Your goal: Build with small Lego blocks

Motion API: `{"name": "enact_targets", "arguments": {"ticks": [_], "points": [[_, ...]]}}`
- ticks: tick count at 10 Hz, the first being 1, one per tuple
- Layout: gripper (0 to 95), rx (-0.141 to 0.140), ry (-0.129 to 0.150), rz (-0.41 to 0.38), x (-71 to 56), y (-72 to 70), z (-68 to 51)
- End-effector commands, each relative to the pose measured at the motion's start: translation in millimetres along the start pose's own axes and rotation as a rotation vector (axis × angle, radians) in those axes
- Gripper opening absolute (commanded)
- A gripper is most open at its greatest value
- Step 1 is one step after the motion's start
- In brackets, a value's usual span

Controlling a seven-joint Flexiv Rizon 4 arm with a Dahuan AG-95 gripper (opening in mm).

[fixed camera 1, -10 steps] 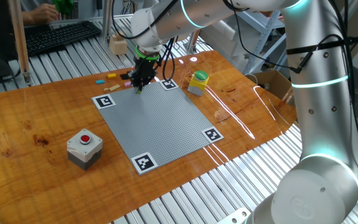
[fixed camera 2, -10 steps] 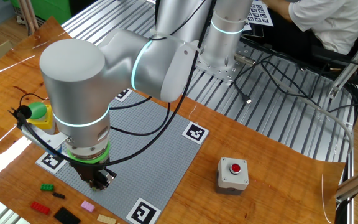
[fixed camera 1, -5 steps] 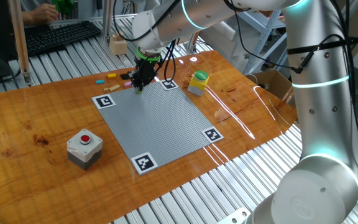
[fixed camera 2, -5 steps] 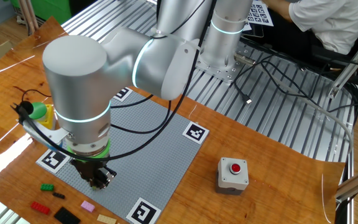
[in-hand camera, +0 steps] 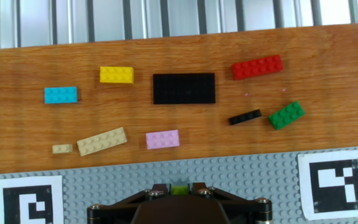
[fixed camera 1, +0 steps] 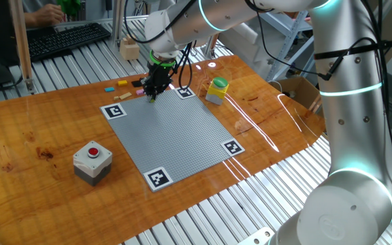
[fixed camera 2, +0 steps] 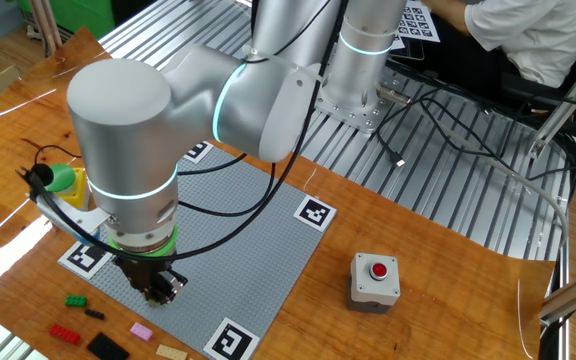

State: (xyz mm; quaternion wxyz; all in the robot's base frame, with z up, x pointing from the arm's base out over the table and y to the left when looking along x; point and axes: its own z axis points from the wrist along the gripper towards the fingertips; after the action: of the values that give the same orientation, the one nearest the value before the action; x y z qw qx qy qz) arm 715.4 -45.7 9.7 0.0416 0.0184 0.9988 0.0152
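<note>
The tool [in-hand camera: 180, 188], pointing straight down, is clamped on a small yellow-green Lego brick [in-hand camera: 180, 189] directly over the grey studded plate [in-hand camera: 229, 177] near its edge, while the loose Lego blocks [in-hand camera: 162, 139] lie on the counter [in-hand camera: 328, 74] just beyond that edge.

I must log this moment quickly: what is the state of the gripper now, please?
Gripper: fingers closed on a small yellow-green plastic Lego brick, pressed down at the edge of the grey studded plate.
</note>
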Motion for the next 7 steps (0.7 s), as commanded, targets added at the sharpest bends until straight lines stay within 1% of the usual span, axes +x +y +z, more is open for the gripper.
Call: {"name": "enact_targets", "arguments": {"ticks": [1, 2, 3, 4, 5, 6, 7], "points": [[0.0, -0.002, 0.006, 0.003, -2.0, 0.8, 6.3], [0.0, -0.003, 0.018, 0.002, -2.3, 1.2, 3.9], [0.0, -0.002, 0.012, 0.004, -2.3, 1.3, 3.2], [0.0, -0.002, 0.015, 0.003, -2.5, 1.6, 3.0], [0.0, 0.004, 0.031, 0.001, -2.6, 1.8, 0.0], [0.0, 0.0, 0.024, 0.006, -2.4, 2.0, -0.5], [0.0, -0.001, 0.024, 0.005, -2.6, 2.5, -0.4]]}}
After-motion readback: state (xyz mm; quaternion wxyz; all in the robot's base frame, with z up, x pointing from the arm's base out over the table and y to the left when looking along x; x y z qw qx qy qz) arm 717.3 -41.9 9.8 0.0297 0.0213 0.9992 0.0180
